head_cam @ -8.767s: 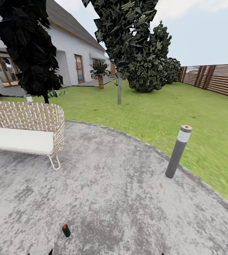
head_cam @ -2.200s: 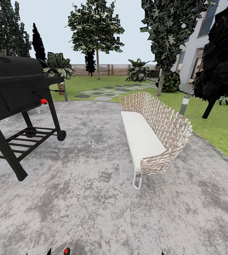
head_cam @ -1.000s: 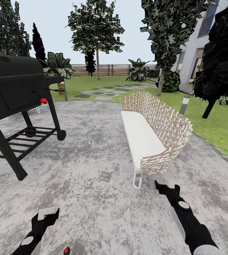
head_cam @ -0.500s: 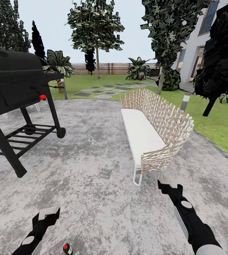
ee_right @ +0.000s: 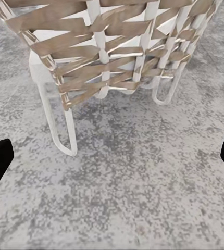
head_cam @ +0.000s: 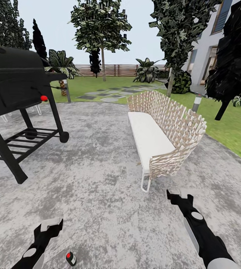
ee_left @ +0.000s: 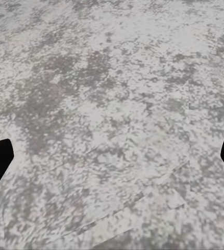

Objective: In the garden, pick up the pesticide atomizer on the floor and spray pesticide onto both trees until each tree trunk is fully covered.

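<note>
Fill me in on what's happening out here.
A two-armed robot stands on the grey paved floor of a garden, both arms stretched forward. The small dark pesticide atomizer sits on the paving close in front of it, just beside the left hand, not picked up. The right hand points toward the wicker bench. Both hands look open and empty. A black grill stands to the left.

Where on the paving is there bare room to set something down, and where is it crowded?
Free: the grey floor between the black grill and the wicker bench, and the stretch between the left tool and right tool. Crowded: beside the left tool, where the pesticide atomizer stands.
</note>
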Robot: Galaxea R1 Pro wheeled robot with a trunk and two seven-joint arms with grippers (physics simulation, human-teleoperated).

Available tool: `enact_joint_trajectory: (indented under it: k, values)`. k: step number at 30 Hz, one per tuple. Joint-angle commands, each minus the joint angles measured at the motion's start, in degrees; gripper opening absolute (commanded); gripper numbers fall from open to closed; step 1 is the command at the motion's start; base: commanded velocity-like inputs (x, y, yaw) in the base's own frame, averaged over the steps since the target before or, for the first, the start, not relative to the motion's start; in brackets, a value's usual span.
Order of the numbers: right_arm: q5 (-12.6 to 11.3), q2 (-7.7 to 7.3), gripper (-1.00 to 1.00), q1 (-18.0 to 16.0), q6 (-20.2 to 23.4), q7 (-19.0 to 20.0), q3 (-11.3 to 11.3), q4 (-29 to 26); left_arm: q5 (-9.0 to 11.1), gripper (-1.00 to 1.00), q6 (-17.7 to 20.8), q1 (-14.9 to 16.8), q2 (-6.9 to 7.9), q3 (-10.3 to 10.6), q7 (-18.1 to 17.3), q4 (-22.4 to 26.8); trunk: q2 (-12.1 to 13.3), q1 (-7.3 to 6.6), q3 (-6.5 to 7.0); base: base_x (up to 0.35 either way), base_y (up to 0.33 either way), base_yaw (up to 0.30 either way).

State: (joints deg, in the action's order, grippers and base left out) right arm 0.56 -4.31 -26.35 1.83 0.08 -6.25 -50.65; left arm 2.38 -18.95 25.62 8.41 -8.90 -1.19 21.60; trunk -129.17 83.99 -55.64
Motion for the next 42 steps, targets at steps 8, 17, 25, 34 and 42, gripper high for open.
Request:
enact_joint_trajectory:
  k: [8,17,25,34,42]
  values:
    - [0.1,0.0,1.0,0.0,0.2,0.0,-0.1,0.1,0.3,1.0,-0.2,0.0,-0.14,0.0,-0.1,-0.1,-3.2,1.75,-1.49,0.0,0.0,0.0]
    - [0.2,0.0,1.0,0.0,0.2,0.0,-0.1,0.1,0.3,1.0,-0.2,0.1,-0.15,0.0,-0.1,-0.1,-6.9,3.73,-3.11,0.0,0.0,0.0]
    - [0.2,-0.01,1.0,0.0,0.2,0.0,0.0,0.1,0.3,1.0,-0.2,0.1,-0.07,-0.1,0.0,-0.1,-10.1,5.49,-4.54,0.0,0.0,-0.094]
    - [0.2,0.0,1.0,0.0,0.2,0.0,0.0,0.1,0.5,1.0,-0.2,0.1,0.02,-0.2,0.0,-0.1,-13.7,7.46,-6.16,0.0,0.0,-0.001]
    - [0.1,0.0,1.0,0.0,0.2,0.0,0.0,0.0,0.4,1.0,-0.3,0.1,-0.02,-0.2,0.0,-0.1,-14.2,7.86,-7.89,0.0,0.0,0.0]
